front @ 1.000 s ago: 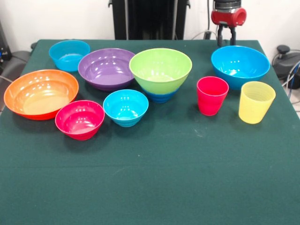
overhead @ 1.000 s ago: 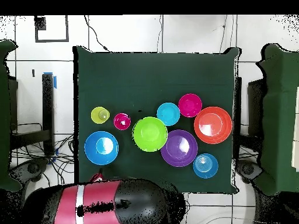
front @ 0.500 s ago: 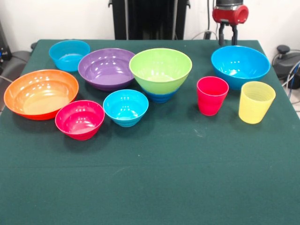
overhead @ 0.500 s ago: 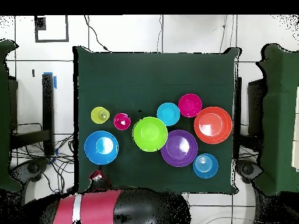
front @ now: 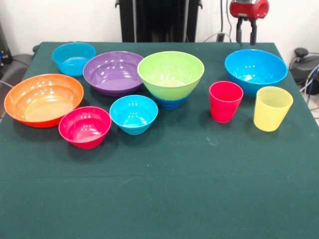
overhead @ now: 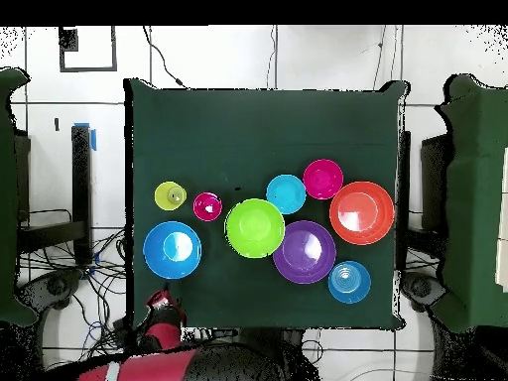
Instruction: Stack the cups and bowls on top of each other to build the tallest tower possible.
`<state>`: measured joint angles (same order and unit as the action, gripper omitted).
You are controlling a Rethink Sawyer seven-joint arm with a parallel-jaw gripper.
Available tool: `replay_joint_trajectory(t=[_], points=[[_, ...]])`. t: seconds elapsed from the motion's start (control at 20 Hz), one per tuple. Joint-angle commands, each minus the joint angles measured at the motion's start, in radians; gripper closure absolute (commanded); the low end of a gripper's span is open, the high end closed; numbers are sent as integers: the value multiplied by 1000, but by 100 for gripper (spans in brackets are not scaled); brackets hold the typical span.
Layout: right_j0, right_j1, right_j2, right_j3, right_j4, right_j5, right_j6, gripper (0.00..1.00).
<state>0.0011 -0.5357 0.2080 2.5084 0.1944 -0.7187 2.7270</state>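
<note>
The lime green bowl [front: 171, 69] sits on a small dark blue bowl [front: 171, 103] at mid table; it also shows in the overhead view [overhead: 255, 227]. A bright blue bowl [front: 255, 69] [overhead: 172, 249] stands at the right, with the red-pink cup [front: 225, 101] [overhead: 207, 206] and the yellow cup [front: 272, 108] [overhead: 171, 195] in front of it, both upright. My gripper [front: 246, 38] [overhead: 159, 299] hangs behind the bright blue bowl at the table's far edge, open and empty.
On the left stand the purple bowl [front: 113, 72], a cyan bowl [front: 74, 58], the orange bowl [front: 43, 98], the pink-red bowl [front: 84, 126] and a small cyan bowl [front: 133, 114]. The green cloth [front: 164, 189] covers the table.
My gripper has risen and drawn back from the bright blue bowl toward the robot's base. No bowl or cup has moved.
</note>
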Motion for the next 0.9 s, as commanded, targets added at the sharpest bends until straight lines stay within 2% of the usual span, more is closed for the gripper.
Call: replay_joint_trajectory(t=[0.05, 0.4, 0.5, 0.75, 0.9], points=[[26, -110, 101, 17, 103, 176, 237, 0], [33, -84, 84, -4, 108, 159, 243, 0], [30, -45, 71, -28, 97, 134, 237, 0], [28, -11, 62, -62, 97, 128, 221, 0], [4, 26, 56, -93, 76, 120, 202, 0]])
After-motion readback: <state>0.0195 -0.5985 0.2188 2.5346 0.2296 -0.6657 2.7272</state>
